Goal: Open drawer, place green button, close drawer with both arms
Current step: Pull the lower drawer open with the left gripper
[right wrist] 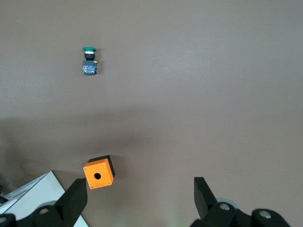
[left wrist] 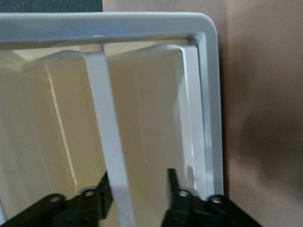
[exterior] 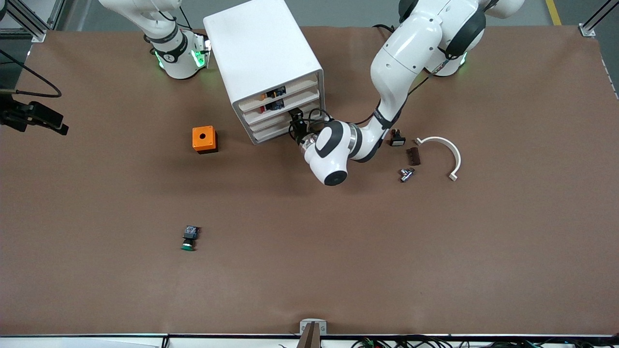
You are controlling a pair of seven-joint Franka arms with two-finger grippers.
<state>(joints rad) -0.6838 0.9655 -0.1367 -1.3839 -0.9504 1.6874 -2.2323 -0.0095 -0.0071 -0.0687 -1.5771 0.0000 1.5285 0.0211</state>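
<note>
My left gripper point(exterior: 296, 126) is at the front of the white cabinet point(exterior: 261, 53), level with the lower drawers. In the left wrist view my two black fingers point(left wrist: 177, 196) straddle a thin white lip of the drawer point(exterior: 278, 126), one finger on each side of it; the jaws stand fairly narrow around that lip, but I cannot tell whether the pads already press on it. The drawer looks shut or nearly so.

I judge this tray to be light, thin moulded plastic: stiff enough to pull, yet the lip could flex or slip out if I clamp only its edge, so I want a hold near the middle of the front and a pull straight out along the runners. Its long axis runs across the cabinet face, and the front faces the camera, angled toward the left arm's end of the table.

The button point(exterior: 189, 238) lies on its side on the brown table point(exterior: 435, 251), much nearer the camera than the orange cube point(exterior: 204, 139), well apart from everything. Its long axis runs roughly toward the camera, green cap leading, blue-grey block trailing. It looks small, hard and light; the round cap may roll, so the black body is the place to pinch.

My right gripper point(right wrist: 139, 201) hangs wide open and empty high above the table's left edge in the front view, waiting
</note>
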